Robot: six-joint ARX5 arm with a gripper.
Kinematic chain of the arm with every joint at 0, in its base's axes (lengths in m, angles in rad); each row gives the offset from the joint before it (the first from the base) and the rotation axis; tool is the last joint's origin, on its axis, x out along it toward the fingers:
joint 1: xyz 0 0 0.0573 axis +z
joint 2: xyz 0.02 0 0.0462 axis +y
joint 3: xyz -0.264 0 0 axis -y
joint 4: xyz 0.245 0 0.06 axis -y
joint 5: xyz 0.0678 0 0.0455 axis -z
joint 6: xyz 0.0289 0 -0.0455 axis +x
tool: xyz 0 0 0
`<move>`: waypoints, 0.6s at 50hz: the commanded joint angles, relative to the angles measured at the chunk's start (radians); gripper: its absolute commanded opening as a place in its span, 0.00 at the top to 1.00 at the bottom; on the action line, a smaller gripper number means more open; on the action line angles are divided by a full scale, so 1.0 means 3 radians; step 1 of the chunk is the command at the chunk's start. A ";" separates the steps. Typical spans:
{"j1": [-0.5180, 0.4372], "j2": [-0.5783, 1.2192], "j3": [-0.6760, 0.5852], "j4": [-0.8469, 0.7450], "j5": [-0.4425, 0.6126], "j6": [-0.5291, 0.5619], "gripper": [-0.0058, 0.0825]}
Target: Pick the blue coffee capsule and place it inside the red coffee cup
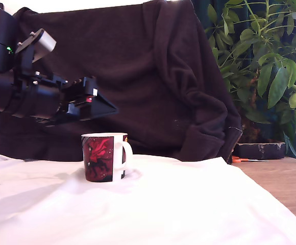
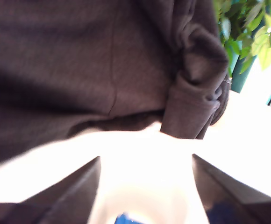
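Observation:
The red coffee cup (image 1: 104, 156) stands upright on the white cloth, its white handle toward the exterior view's right. My gripper (image 1: 109, 108) hovers above the cup and slightly to the exterior view's left, fingers pointing right and nearly level. In the wrist view the gripper (image 2: 146, 157) is open, its two dark fingers (image 2: 74, 191) wide apart with nothing between the tips. A small bright blue patch, likely the blue coffee capsule (image 2: 124, 218), shows at the picture's edge between the finger bases. I cannot tell whether it lies inside the cup. The capsule does not show in the exterior view.
A dark fabric (image 1: 153, 76) hangs behind the table as a backdrop. A leafy plant (image 1: 265, 61) stands at the exterior view's right, with a dark box (image 1: 260, 150) and an orange tool (image 1: 242, 160) on the bare wooden tabletop (image 1: 286, 189). The white cloth (image 1: 163, 214) covers most of the table.

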 commanded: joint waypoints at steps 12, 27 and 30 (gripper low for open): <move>0.0045 -0.0253 0.0056 -0.0189 -0.0027 0.0075 0.38; 0.0370 -0.1151 0.0056 -0.1114 -0.0312 0.0116 0.96; 0.0450 -0.1352 0.0056 -0.1396 -0.0481 0.0116 0.96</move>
